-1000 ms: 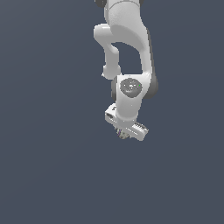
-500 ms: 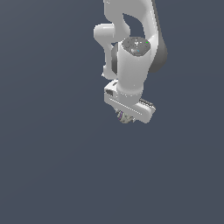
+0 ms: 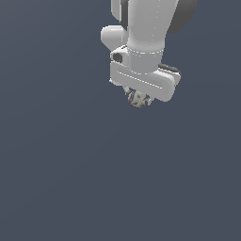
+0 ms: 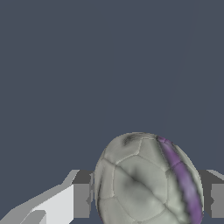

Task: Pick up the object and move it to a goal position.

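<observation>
Off-white and stitched into panels like a small football, the ball [image 4: 148, 179] carries one purple stripe curving down its side and a dark smudge near its crown; in the exterior view [image 3: 138, 99] it shows as a tiny pale blob with purple and dark flecks, far smaller than the white body above it. It sits squarely in the pincer [image 3: 138, 100], pressed between the two fingers [image 4: 65, 203], one of which is a pale grey-white block against the ball's flank with a dark pad behind it, the other peeking out at the ball's opposite side. The pincer is clamped on the ball, holding it directly beneath the wide white hand of the arm [image 3: 146, 42]. Relative to the ball, the arm rises straight above it, its thick white link and darker joint running out of the exterior view. Around and beneath the ball lies only a flat, uniform slate-grey surface [image 3: 70, 179], which the ball does not visibly touch.
</observation>
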You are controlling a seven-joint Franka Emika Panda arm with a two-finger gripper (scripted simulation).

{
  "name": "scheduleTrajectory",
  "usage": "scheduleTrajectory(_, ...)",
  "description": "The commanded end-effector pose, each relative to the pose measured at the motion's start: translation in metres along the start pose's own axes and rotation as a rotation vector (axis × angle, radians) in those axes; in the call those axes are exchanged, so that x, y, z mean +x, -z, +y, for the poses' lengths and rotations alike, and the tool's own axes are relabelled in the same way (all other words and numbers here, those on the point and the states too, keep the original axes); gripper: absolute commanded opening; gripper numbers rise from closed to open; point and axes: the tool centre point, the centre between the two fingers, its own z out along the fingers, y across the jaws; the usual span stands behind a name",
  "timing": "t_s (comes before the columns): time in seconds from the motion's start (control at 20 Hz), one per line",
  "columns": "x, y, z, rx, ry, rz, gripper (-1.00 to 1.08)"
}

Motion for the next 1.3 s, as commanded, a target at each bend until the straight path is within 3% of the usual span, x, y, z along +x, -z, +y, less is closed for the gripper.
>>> scheduleTrajectory(0.0,-0.005,0.030,0.003,0.000,0.000,0.000,-1.00)
scheduleTrajectory(0.6,-0.020,0.141,0.011,0.000,0.000,0.000,-1.00)
scheduleTrajectory(1.25,-0.023,0.177,0.012,0.000,0.001,0.000,-1.00)
